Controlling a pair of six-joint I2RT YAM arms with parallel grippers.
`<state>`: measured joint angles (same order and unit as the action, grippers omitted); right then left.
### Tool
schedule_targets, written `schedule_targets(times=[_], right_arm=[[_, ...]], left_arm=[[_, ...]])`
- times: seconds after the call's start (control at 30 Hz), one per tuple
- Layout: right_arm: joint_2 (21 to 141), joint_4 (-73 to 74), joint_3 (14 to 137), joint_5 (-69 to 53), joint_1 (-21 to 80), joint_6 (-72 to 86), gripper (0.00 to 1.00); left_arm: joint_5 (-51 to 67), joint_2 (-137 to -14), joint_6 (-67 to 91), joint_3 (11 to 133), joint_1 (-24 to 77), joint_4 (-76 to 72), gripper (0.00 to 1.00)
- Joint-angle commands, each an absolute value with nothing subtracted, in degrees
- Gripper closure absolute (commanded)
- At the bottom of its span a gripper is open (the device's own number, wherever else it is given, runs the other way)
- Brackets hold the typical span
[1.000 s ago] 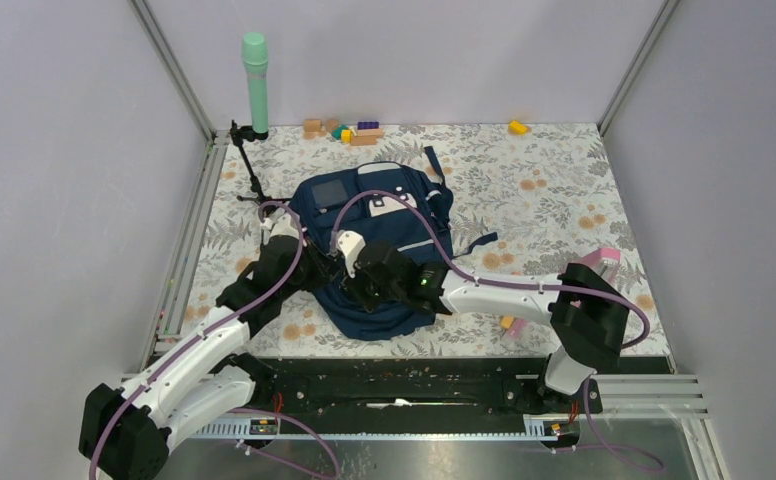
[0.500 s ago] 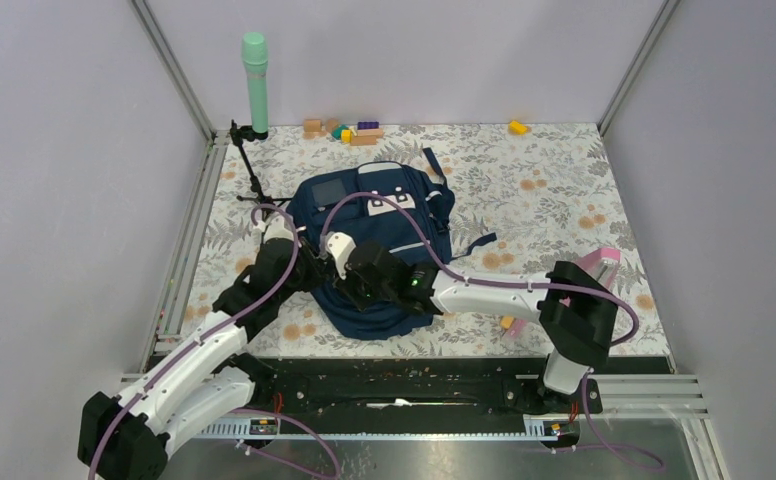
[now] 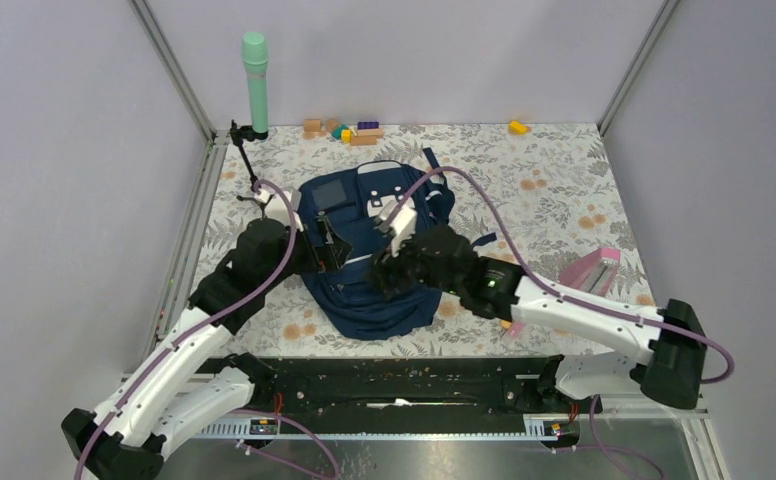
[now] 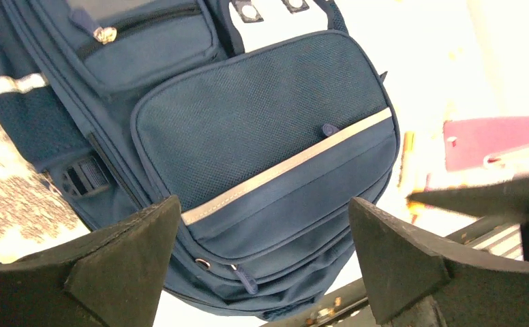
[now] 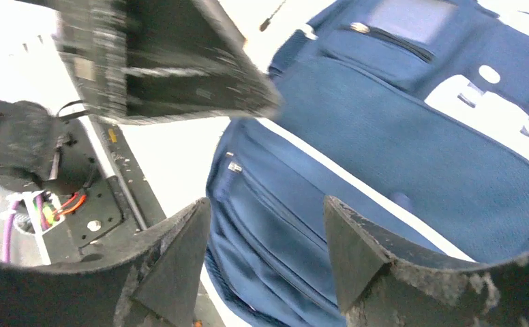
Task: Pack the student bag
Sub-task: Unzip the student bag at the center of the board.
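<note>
The student bag (image 3: 359, 305) lies partly hidden in the overhead view; left fingers (image 4: 112, 266) and right fingers (image 5: 173, 266) spread wide, empty.

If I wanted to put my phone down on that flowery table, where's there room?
The widest bare patch is far right, between the student bag, the yellow block and the pink notebook. Crowded: the middle-left, where the left tool and right tool hang over it.
</note>
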<state>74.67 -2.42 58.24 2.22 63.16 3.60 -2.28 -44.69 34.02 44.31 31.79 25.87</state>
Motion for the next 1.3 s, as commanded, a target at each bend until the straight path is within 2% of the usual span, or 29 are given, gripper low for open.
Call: schedule_targets(times=[0.0,0.17,0.3,0.5,0.77,0.87,1.0,1.27], right_arm=[[67.9,-0.4,53.0,2.2,57.0,10.1,0.3],[60.0,5.5,47.8,8.7,53.1,11.5,0.27],[55.6,7.4,44.0,11.7,48.1,14.0,0.24],[50.1,7.2,38.8,10.9,40.6,18.2,0.18],[43.1,7.3,34.8,12.2,39.2,17.8,0.15],[41.3,7.3,33.6,13.0,39.1,17.8,0.14],[39.9,7.9,32.8,13.8,39.1,18.2,0.14],[40.0,9.1,32.2,14.3,39.1,18.4,0.14]], left_arm=[[1.8,-49.1,19.8,51.7,31.9,29.4,0.03],[10.9,-56.5,8.5,57.3,32.8,32.7,0.03],[14.7,-61.0,0.0,58.7,37.4,33.9,0.01],[2.1,-68.0,-6.3,59.2,47.7,34.3,0.01],[-11.7,-73.6,-7.4,60.5,48.3,32.4,0.01],[-16.6,-74.9,-7.5,61.0,48.4,32.1,0.05],[-16.7,-74.3,-7.0,61.1,48.4,31.5,0.1],[-16.9,-70.6,-6.1,61.2,48.4,30.0,0.1]])
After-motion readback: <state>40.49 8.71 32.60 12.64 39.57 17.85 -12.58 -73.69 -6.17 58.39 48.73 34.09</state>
